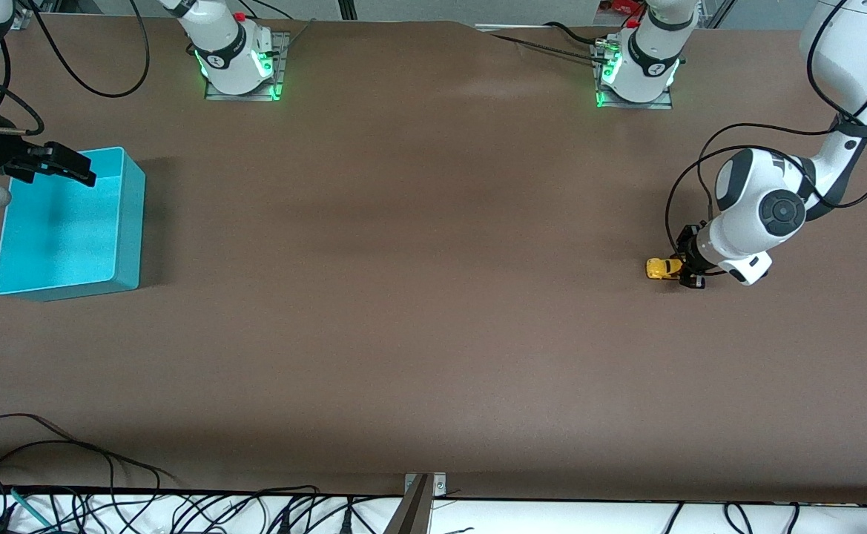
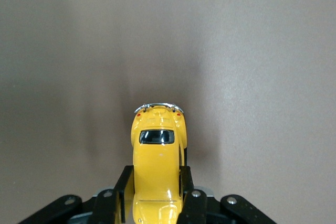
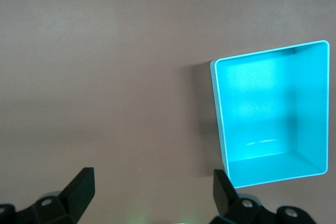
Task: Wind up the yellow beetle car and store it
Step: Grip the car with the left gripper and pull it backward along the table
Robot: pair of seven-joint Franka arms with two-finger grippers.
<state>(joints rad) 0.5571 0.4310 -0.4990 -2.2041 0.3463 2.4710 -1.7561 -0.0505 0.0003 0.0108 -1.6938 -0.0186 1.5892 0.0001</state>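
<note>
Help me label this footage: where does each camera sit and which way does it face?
Front view: high across the table, facing both bases; shows both arms, turquoise bin, yellow beetle car.
Left wrist view: on the left arm's wrist, looking down at the car clamped in the left gripper.
Right wrist view: on the right arm's wrist, looking down at the bin past the open right gripper.
Shared: car in front and left wrist; bin in front and right wrist.

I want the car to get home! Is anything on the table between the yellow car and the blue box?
No. Only bare brown table lies between the tiny yellow beetle car and the turquoise plastic bin.
</note>
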